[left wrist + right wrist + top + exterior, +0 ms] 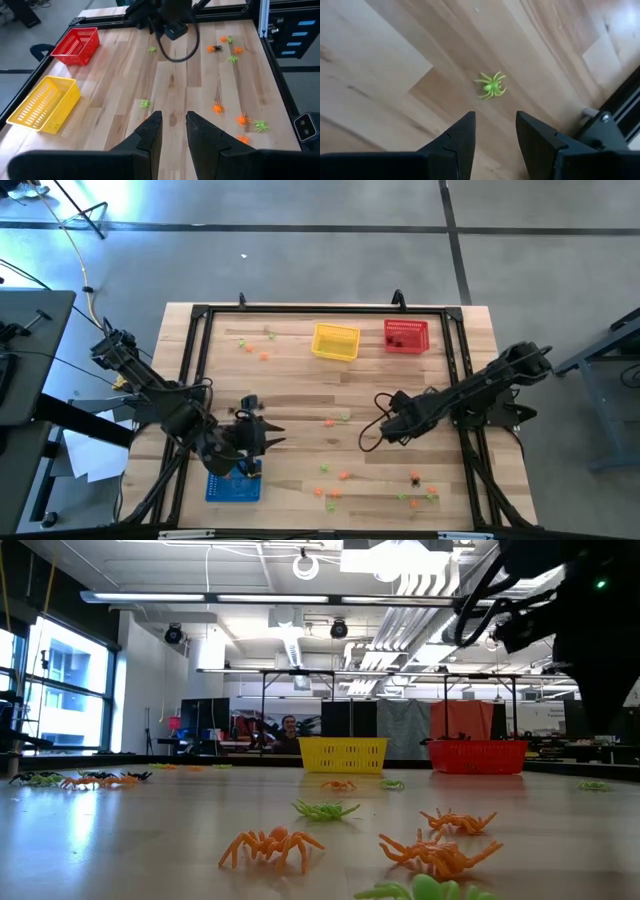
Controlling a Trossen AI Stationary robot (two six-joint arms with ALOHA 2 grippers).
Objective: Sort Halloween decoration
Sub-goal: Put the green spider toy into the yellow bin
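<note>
The right hand (495,131) hangs above the right part of the worktop (300,395) with its two dark, wedge-shaped fingers apart and nothing between them; just beyond their tips lies a light green plastic spider (491,86), legs splayed flat on the pale wood planks, its body slanted to the grain. The left hand (173,131) sits over the near left part of the worktop, beside the blue mesh basket (232,486), its fingers a narrow gap apart and empty. More spiders (340,477), orange, green and black, lie scattered along the near edge, in the middle and at the far left corner, pointing every way. The yellow basket (335,341) and the red basket (406,335), both of slotted plastic, stand side by side at the far edge. No writing can be read
</note>
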